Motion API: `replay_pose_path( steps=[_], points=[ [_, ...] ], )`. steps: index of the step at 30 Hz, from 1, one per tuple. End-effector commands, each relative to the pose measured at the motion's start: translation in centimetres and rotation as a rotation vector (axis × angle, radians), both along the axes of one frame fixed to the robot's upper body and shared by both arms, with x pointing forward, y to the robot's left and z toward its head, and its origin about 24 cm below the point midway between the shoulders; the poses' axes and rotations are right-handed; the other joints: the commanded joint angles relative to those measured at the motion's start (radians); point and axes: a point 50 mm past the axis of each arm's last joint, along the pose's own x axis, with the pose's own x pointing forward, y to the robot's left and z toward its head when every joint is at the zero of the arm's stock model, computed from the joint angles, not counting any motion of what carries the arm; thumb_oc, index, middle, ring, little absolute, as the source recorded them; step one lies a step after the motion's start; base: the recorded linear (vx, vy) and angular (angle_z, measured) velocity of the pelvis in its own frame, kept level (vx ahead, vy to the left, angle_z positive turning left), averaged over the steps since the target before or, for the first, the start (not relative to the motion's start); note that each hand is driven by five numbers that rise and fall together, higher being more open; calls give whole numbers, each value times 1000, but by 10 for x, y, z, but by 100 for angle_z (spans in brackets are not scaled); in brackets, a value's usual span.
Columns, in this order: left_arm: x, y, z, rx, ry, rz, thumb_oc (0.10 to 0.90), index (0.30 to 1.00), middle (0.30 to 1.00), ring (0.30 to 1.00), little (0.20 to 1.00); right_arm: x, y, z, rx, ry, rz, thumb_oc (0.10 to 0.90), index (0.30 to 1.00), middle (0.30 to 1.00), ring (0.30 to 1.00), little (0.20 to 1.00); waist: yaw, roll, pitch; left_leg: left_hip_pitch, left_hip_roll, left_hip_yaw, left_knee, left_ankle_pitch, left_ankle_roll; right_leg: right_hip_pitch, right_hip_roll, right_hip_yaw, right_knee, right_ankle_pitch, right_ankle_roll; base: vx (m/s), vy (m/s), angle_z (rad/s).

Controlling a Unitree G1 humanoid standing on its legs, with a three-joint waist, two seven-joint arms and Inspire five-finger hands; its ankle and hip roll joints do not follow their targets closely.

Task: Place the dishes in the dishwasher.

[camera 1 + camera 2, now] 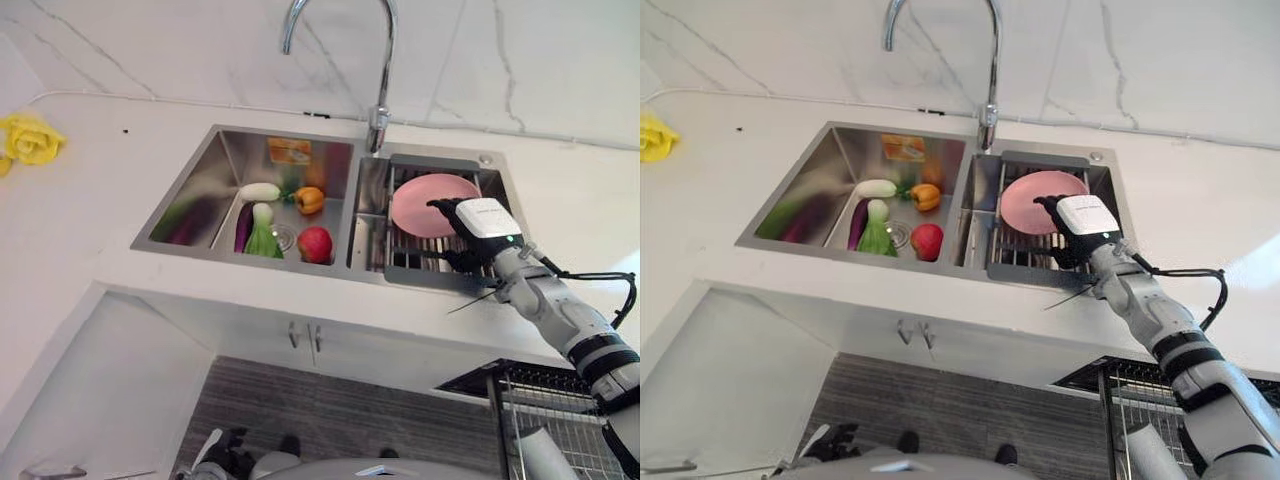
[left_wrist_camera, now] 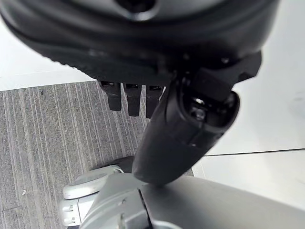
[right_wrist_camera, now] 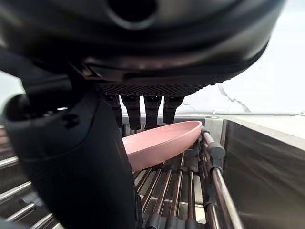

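I am bringing the right robot hand [image 1: 478, 222] down over the pink plate [image 1: 428, 203], which is leaning tilted on the drying rack [image 3: 190, 191] in the sink's right basin, fingers [image 3: 151, 109] straight and spread above its rim, holding nothing yet, for a grasp.

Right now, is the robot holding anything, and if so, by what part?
Nothing is held yet. The right hand hangs over the pink plate on the sink rack, fingers straight above its near rim. The left hand hangs open by the floor.
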Motion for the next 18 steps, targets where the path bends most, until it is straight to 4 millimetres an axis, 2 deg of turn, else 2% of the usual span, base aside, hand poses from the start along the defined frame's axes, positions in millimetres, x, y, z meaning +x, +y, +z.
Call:
replay_pose_path(
  steps=[1,2,7,18],
  points=[
    [21,-2,6,41,-59,-204,800,900,900,900,900,33,8,63,-80,-266,14,800,900,900,900,900,28,-57,-29,1,28,17,3,-23,-21,50,-34,15,17,-67,36,17,-27,7],
    [21,-2,6,40,-60,-204,800,900,900,900,900,33,8,62,-80,-267,15,409,314,314,314,314,27,-56,-30,0,28,16,3,-23,-21,50,-34,14,17,-67,36,15,-31,8],
    [38,-7,13,61,-134,-334,800,900,900,900,900,39,1,64,-125,-309,-47,400,300,300,300,300,39,-50,-22,-11,25,3,3,-18,-24,47,-33,1,17,-71,34,3,-22,9],
    [46,-5,20,116,-191,-417,800,900,900,900,900,33,-5,68,-238,-433,-62,400,300,300,300,300,41,-37,-23,-15,26,-11,3,-21,-27,51,-31,-13,17,-82,32,4,-14,5]
  ],
)
